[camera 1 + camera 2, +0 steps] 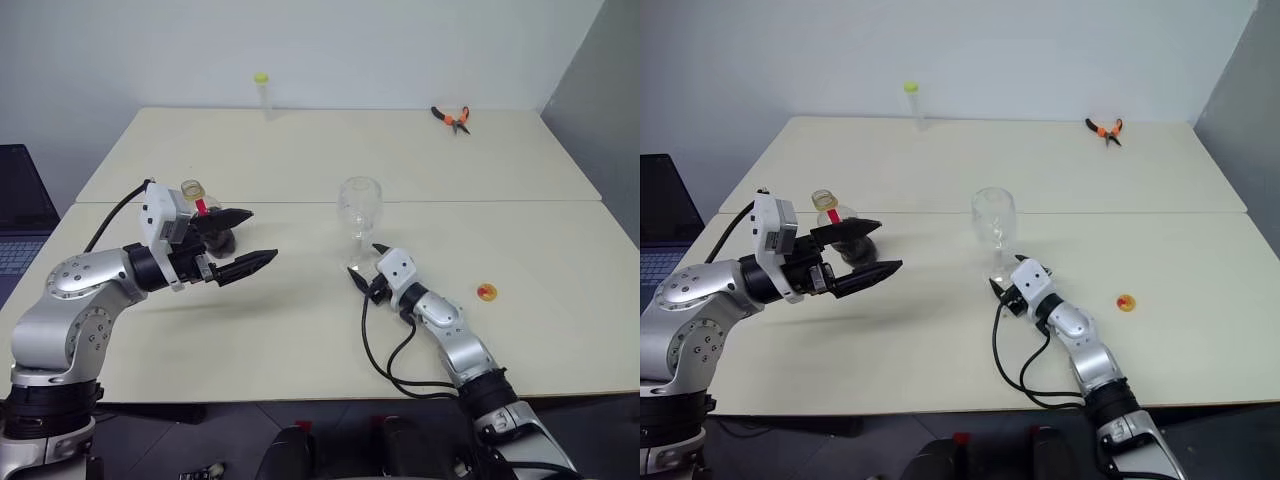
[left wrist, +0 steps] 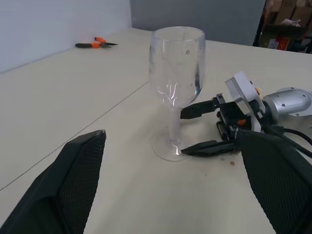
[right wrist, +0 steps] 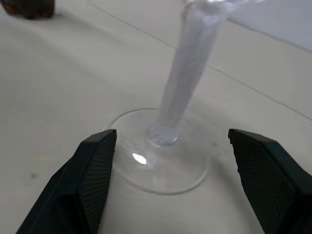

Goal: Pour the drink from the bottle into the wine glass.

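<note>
Right tool [image 1: 362, 264] wide astride wine glass [image 1: 359, 208] stem; left tool [image 1: 245, 240] wide, empty; no legible writing.

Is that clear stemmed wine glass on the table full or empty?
Empty. The clear stemmed wine glass stands upright, its bowl see-through with no dark liquid inside.

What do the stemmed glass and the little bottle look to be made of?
Wine glass: clear and glossy, with bright glints on its foot; glass or hard clear plastic, the look leaves it open. Bottle: thin clear plastic by its look, see-through at the neck.
</note>
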Action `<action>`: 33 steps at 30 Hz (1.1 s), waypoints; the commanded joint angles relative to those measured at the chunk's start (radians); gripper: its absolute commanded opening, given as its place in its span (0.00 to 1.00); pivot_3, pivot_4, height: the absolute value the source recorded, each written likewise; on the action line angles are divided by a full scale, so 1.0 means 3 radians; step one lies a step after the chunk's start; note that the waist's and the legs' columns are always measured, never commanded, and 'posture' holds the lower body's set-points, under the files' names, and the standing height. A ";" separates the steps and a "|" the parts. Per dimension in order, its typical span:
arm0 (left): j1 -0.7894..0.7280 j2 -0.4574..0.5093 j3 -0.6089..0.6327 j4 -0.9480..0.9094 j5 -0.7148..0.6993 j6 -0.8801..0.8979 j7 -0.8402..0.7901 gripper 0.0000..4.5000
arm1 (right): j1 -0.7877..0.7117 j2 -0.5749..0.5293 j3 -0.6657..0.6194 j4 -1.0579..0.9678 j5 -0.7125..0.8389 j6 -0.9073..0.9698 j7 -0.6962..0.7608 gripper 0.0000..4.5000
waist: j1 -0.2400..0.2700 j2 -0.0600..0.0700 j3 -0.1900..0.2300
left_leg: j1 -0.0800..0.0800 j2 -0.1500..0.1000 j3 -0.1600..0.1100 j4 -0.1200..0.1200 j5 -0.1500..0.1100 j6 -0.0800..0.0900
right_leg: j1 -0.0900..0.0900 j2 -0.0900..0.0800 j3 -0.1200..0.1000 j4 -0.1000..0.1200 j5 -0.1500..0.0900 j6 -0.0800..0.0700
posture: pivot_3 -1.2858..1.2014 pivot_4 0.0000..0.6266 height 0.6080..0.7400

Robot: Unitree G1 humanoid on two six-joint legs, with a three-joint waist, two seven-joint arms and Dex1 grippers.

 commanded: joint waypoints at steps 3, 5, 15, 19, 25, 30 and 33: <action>-0.0018 -0.0055 0.0097 -0.0210 -0.0091 -0.0044 0.0079 1.00 | 0.0406 -0.0286 -0.0080 -0.1072 0.0277 0.0210 0.0311 0.87 | 0.0021 0.0000 0.0000 | -0.0001 0.0000 0.0000 0.0002 0.0000 0.0000 | 0.0000 -0.0001 0.0000 0.0000 0.0000 0.0000 | 0.52 0.24 1.00; -0.0008 -0.0075 0.0103 -0.0282 -0.0117 -0.0031 0.0122 1.00 | 0.0572 -0.0425 -0.0098 -0.1347 0.0318 0.0248 0.0383 0.87 | 0.0024 0.0000 0.0000 | -0.0001 0.0000 -0.0001 0.0002 0.0000 0.0000 | 0.0000 -0.0001 -0.0001 -0.0001 0.0000 0.0000 | 0.52 0.24 1.00; 0.0273 -0.0224 0.0202 -0.0668 -0.0181 0.0039 0.0533 1.00 | 0.0865 -0.0910 -0.0393 -0.2656 0.1376 0.0897 0.0838 0.87 | 0.0022 0.0000 0.0000 | 0.0000 0.0001 -0.0002 0.0001 -0.0001 0.0000 | 0.0002 -0.0001 -0.0001 -0.0002 0.0000 0.0001 | 0.52 0.24 1.00; 0.0577 -0.0326 0.0252 -0.0860 -0.0254 0.0069 0.0681 1.00 | 0.0820 -0.1097 -0.0461 -0.2977 0.1732 0.1285 0.0895 0.87 | 0.0032 -0.0002 0.0000 | -0.0001 0.0002 -0.0007 0.0002 -0.0001 0.0000 | 0.0004 -0.0006 -0.0003 -0.0004 0.0000 0.0000 | 0.52 0.24 1.00; 0.0851 -0.0830 0.0379 -0.0833 0.0234 -0.0320 0.1498 1.00 | 0.0677 -0.1222 -0.0470 -0.3066 0.1860 0.1526 0.0886 0.87 | 0.0044 -0.0003 -0.0001 | -0.0001 -0.0003 -0.0009 0.0004 -0.0001 0.0000 | 0.0007 -0.0006 -0.0005 -0.0006 -0.0001 0.0001 | 0.52 0.24 1.00; 0.0849 -0.1069 0.0360 -0.0578 0.0815 -0.0756 0.1966 1.00 | 0.0546 -0.1230 -0.0454 -0.3034 0.1880 0.1625 0.0886 0.87 | 0.0049 -0.0005 -0.0002 | -0.0001 0.0000 -0.0010 0.0003 -0.0001 0.0000 | 0.0007 -0.0005 -0.0006 -0.0006 -0.0001 0.0001 | 0.52 0.24 1.00; 0.0845 -0.1189 0.0316 -0.0444 0.1024 -0.0868 0.2179 1.00 | 0.0461 -0.1244 -0.0450 -0.3059 0.1976 0.1738 0.0909 0.87 | 0.0051 -0.0005 -0.0002 | -0.0002 -0.0004 -0.0008 0.0004 -0.0001 0.0000 | 0.0007 -0.0006 -0.0005 -0.0007 -0.0001 0.0001 | 0.52 0.24 1.00</action>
